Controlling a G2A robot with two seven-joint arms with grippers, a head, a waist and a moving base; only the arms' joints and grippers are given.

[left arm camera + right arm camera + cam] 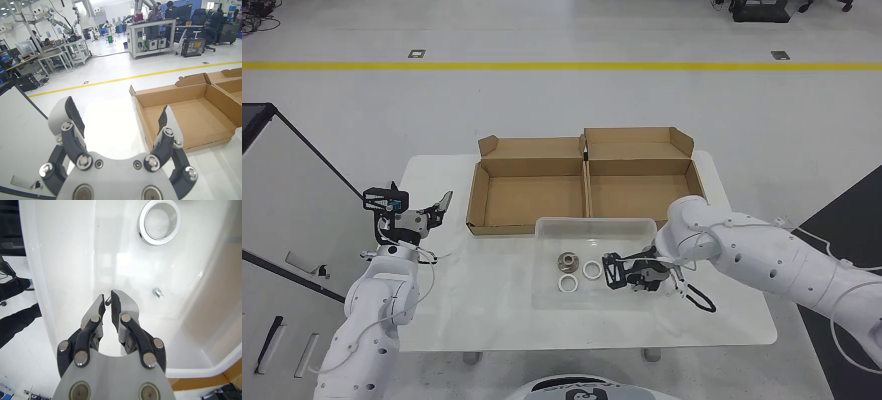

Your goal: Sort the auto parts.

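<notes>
Inside the white plastic bin point(37, 275), the right gripper point(107, 297) is closing on a small threaded bolt point(108, 301) with nearly closed jaws; a second bolt point(158, 293) and a metal ring point(159, 222) lie nearby. The left gripper point(117, 103) hangs wide open, holding nothing, beside the left cardboard box point(189, 117).

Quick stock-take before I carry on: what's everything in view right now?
table: one, white, under everything else
cardboard boxes: two, brown, open, side by side at the table's far side
bin: one, clear plastic, in front of the boxes
rings: two, silver, lying in the bin
toothed part: one, dark grey, in the bin beside the rings
bolts: two, silver, in the bin; one loose, one about to be pinched by the right gripper
left gripper: open, above the table's left edge
right gripper: closing on a bolt, inside the bin
</notes>
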